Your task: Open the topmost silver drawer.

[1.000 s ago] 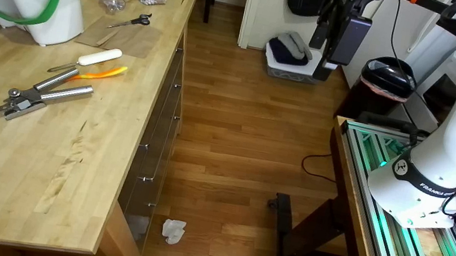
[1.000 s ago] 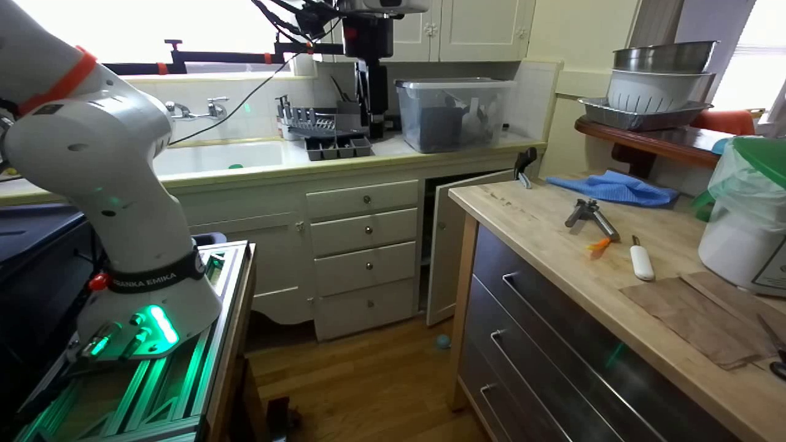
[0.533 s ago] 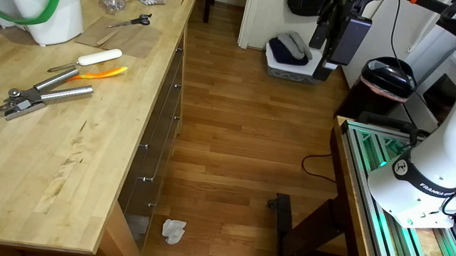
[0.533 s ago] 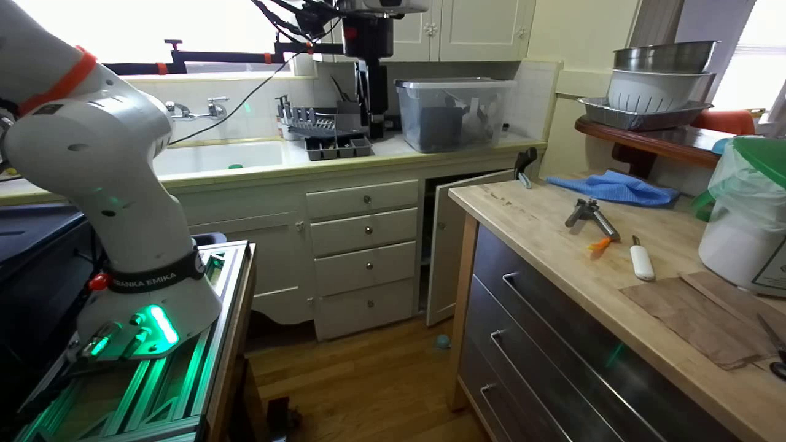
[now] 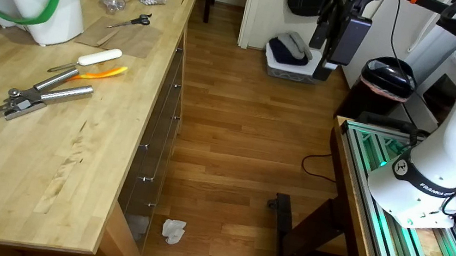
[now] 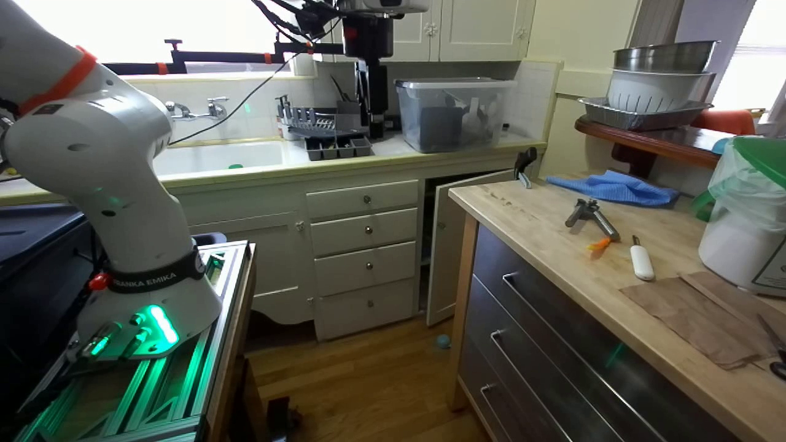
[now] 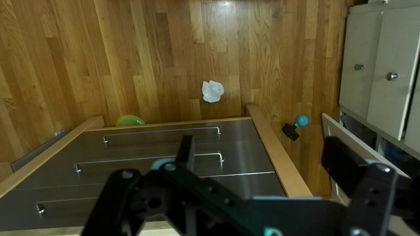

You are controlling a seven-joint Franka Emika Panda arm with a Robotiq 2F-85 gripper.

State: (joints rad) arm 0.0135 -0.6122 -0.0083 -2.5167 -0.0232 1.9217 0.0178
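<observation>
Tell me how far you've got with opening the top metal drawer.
Done: no opening yet; in an exterior view the top drawer looks shut, its front in line with the lower drawer fronts.

In hand: nothing gripped; in the wrist view the tool hangs open, apart from the drawer.

Left: the whole job, likely reaching the top handle, gripping it and pulling.

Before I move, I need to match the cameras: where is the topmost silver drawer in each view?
In an exterior view: topmost silver drawer, a thin strip left of centre, under the worktop.
In an exterior view: drawer, lower right, under the worktop.
Wrist view: drawer, lower left, partly behind the pincer.
Shared landmark: the wooden leg, right-hand one in the wrist view.
</observation>
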